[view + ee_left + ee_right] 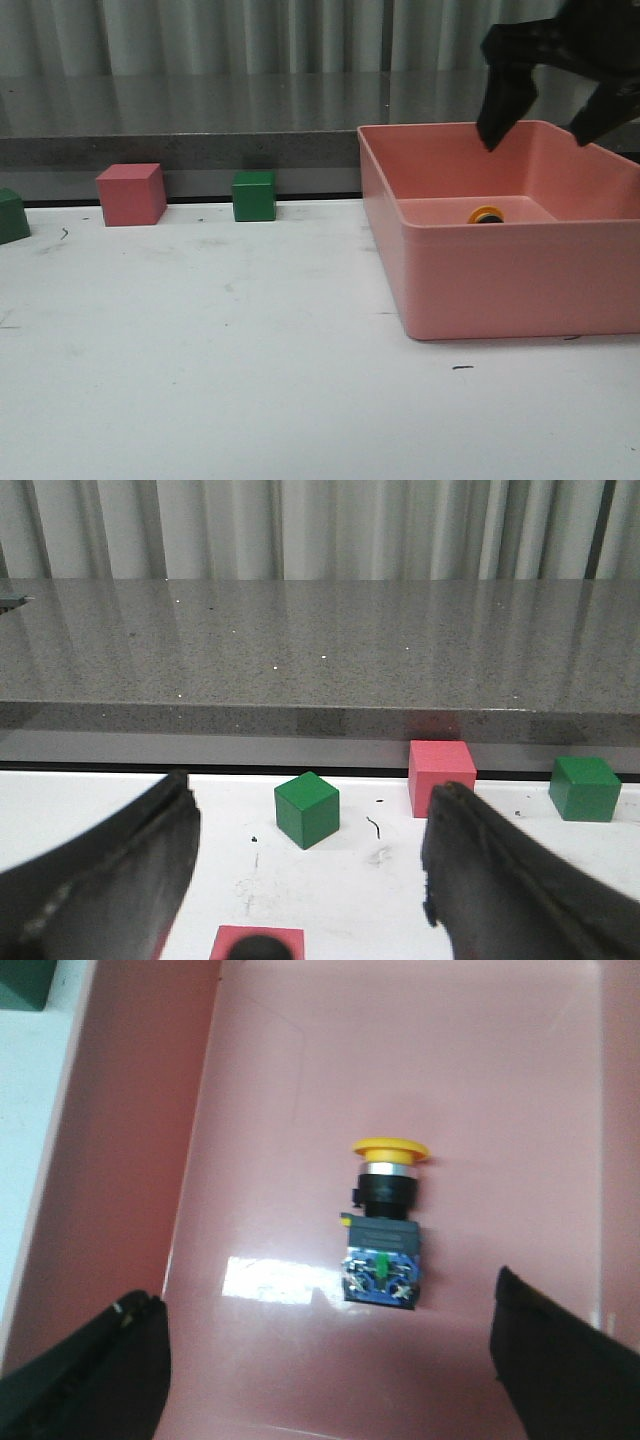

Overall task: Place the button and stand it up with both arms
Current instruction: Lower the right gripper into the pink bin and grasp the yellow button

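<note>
The button [383, 1230] lies on its side on the floor of the pink bin [130, 1160], yellow cap away from the fingers, bluish contact block nearest them. In the front view only its yellow cap [487, 214] and some of the black part by it show over the bin's front wall [520, 280]. My right gripper [535, 125] hangs open above the bin, above the button, holding nothing; in its wrist view it [330, 1360] is spread wide with the button between and beyond the fingertips. My left gripper [310, 860] is open and empty over the white table, out of the front view.
A red cube [131, 194] and a green cube [254, 196] stand at the table's back edge, with another green cube [12, 216] at the far left. The left wrist view shows green cubes [307, 809] [584, 788], a red cube [441, 774], and another red cube [258, 943] near the fingers.
</note>
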You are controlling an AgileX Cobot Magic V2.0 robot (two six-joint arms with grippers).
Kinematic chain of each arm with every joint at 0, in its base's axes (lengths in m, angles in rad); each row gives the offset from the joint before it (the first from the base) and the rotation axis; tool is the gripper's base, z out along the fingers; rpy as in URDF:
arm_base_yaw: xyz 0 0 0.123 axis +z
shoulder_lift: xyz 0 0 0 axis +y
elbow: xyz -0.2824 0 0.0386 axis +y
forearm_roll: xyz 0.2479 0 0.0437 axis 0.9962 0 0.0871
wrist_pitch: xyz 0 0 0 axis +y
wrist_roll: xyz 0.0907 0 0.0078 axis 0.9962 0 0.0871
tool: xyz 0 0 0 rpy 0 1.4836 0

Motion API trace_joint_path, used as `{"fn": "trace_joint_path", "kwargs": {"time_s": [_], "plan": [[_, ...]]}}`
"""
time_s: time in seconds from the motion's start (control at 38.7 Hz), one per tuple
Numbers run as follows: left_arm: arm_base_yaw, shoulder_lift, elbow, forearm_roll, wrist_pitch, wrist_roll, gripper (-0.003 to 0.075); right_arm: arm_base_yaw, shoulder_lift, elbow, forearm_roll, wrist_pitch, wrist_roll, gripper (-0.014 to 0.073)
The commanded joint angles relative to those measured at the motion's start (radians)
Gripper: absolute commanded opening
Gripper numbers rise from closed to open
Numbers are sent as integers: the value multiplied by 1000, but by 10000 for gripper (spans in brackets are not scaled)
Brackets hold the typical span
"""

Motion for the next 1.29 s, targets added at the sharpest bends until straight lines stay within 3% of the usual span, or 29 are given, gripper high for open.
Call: {"fn": "trace_joint_path", "kwargs": {"time_s": [0.0,0.34,0.7,0.96,1.19,1.27], "plan": [[-6,12,-37,1,-72,1,447,6,33,-131,8,50,23,661],[-6,12,-37,1,-71,1,447,5,224,-276,-133,134,225,661],[-6,12,-37,1,-71,1,447,0,338,-277,-132,95,247,647],[-6,12,-37,1,-71,1,447,0,345,-277,-132,69,247,485],[-6,12,-37,1,-71,1,447,0,344,-277,-132,69,246,266],[-6,12,-37,1,-71,1,447,0,340,-277,-132,69,246,266]]}}
